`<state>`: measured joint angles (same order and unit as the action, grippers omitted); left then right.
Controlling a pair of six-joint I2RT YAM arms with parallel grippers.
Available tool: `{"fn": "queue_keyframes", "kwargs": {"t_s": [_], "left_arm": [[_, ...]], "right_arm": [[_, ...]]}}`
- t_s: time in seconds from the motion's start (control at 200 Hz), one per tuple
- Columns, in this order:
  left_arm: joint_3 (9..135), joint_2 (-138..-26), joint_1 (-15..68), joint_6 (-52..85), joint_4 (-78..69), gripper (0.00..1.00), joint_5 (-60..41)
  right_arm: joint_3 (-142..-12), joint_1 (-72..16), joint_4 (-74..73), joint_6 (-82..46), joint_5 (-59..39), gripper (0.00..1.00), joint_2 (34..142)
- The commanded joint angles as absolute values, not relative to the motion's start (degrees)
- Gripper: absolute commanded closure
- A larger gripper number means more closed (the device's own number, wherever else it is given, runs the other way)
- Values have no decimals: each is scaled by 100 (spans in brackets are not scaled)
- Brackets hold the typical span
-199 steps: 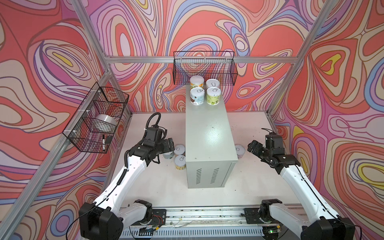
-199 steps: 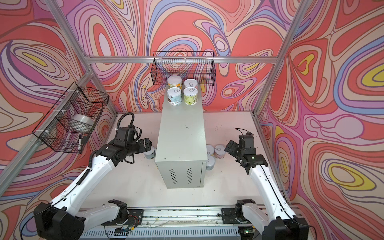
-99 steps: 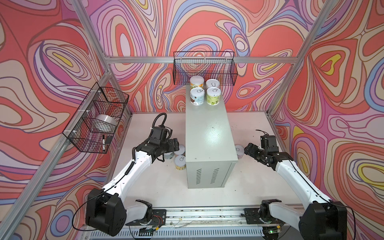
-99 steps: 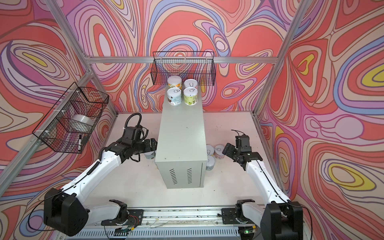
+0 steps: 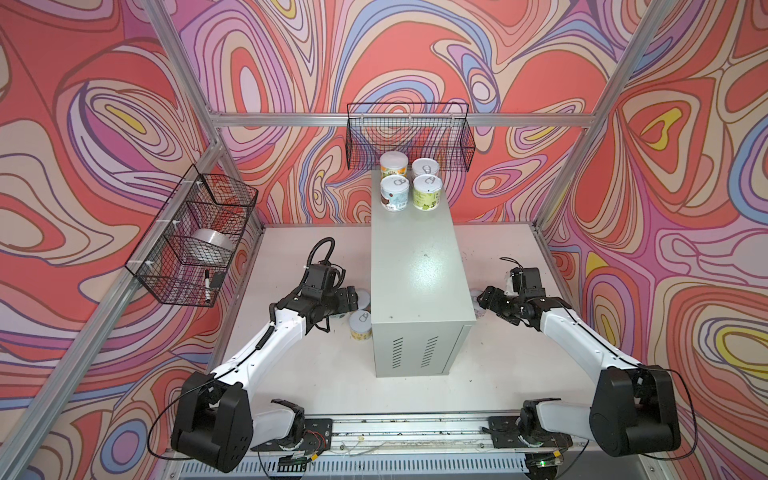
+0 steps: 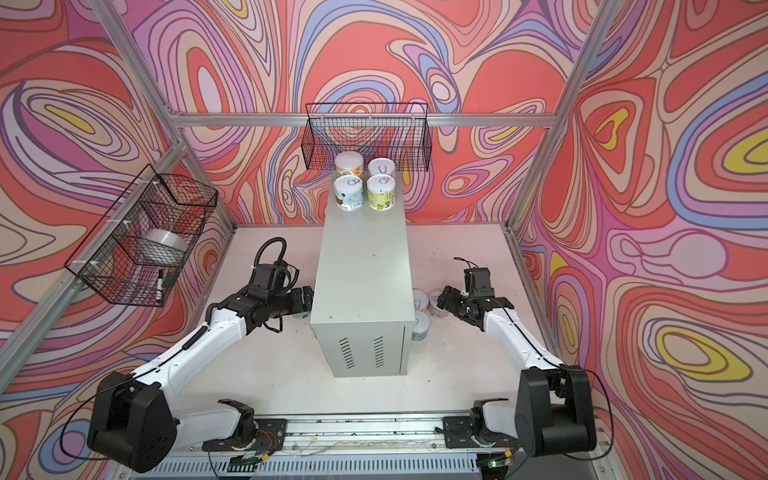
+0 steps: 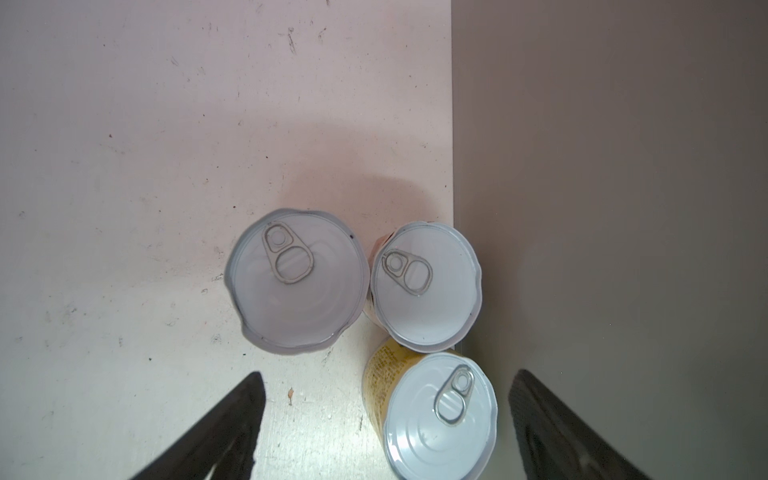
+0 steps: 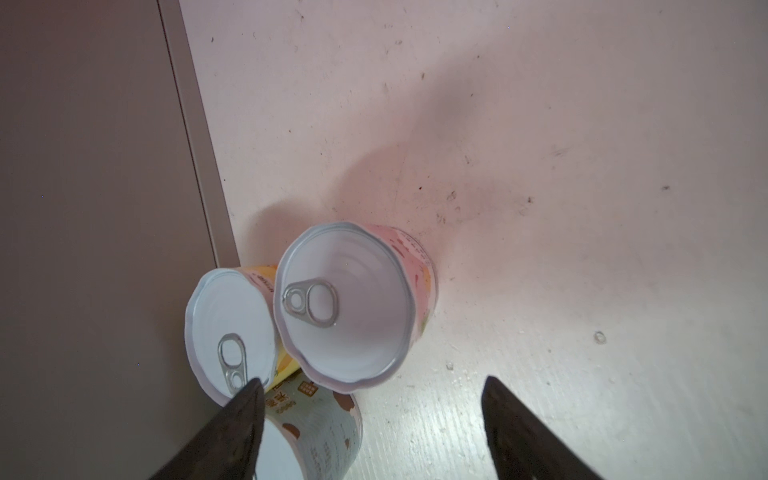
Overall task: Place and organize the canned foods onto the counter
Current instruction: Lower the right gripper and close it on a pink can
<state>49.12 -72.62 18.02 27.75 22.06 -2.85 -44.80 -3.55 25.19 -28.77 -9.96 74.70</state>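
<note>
Four cans (image 5: pixel 409 187) stand upright (lids up) at the far end of the counter (image 5: pixel 415 266); on the table (image 5: pixel 291 374), a left trio (image 7: pixel 297 278) and a right trio (image 8: pixel 345 303) sit just beside it, under the spread, empty left gripper (image 7: pixel 387 373) and right gripper (image 8: pixel 374 379).

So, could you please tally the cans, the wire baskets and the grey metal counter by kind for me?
Cans: 10 (4 on the counter, 3 on the tabletop on its left-arm side, 3 on its right-arm side)
Wire baskets: 2
The counter: 1
Total: 13
</note>
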Motion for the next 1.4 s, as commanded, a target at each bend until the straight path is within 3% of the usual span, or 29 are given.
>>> {"fn": "queue_keyframes", "kwargs": {"t_s": [0.0,0.275,0.711,1.397], "left_arm": [[4804,-7154,1815,2962,1805,8,-368],[4827,-7085,1821,3032,1824,9,-492],[4898,-7137,1813,2857,1980,12,-264],[5165,-7319,1816,2764,2101,13,-188]], "right_arm": [[-4510,-526,2343,-2908,-1152,18,7566],[-4491,-1019,2556,-3134,-810,28,7591],[-4819,-1018,2459,-3195,-354,33,8406],[-5892,-1004,2506,-2744,885,15,9635]]}}
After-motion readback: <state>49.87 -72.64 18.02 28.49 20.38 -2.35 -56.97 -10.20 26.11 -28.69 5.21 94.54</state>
